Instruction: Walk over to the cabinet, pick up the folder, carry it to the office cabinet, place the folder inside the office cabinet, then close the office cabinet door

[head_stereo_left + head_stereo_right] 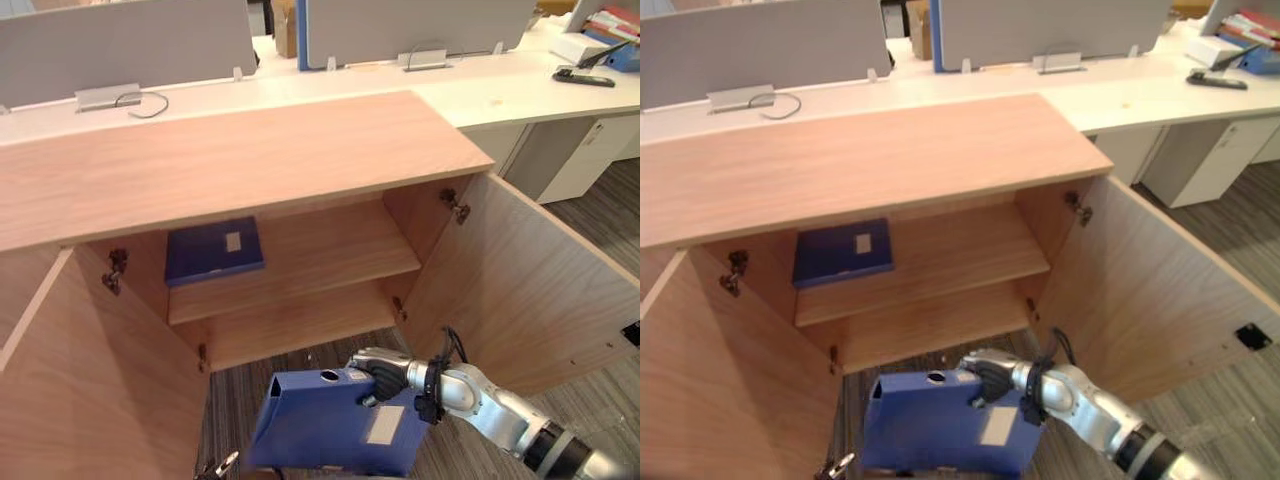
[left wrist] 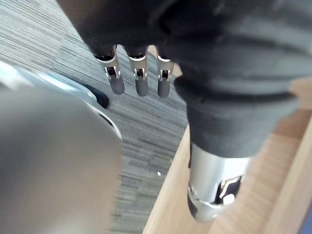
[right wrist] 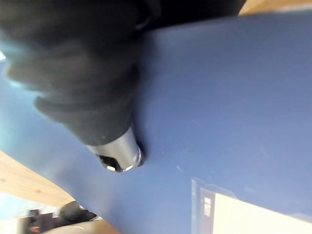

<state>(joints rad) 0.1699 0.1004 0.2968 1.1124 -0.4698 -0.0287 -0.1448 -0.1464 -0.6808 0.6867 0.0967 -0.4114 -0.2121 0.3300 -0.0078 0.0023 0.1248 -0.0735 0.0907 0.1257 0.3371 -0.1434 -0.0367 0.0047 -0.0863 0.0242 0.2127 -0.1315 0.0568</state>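
In front of the open office cabinet (image 1: pixel 230 160) I hold a blue folder (image 1: pixel 330 425) with a white label, well above the floor. My right hand (image 1: pixel 385 375) is shut on the folder's top edge, and its thumb (image 3: pixel 117 156) presses on the blue cover (image 3: pixel 234 97). A second blue folder (image 1: pixel 213 250) lies flat at the left of the cabinet's upper shelf (image 1: pixel 330 250). My left hand (image 1: pixel 222 465) hangs at the lower left beside the held folder, fingers (image 2: pixel 140 83) relaxed and holding nothing.
Both cabinet doors stand wide open, the right door (image 1: pixel 530 290) and the left door (image 1: pixel 90 380) flanking the held folder. The lower shelf (image 1: pixel 290 325) is bare. Behind the cabinet runs a white desk (image 1: pixel 500 95) with grey partitions, a black stapler (image 1: pixel 583 76) and stacked files (image 1: pixel 610 35).
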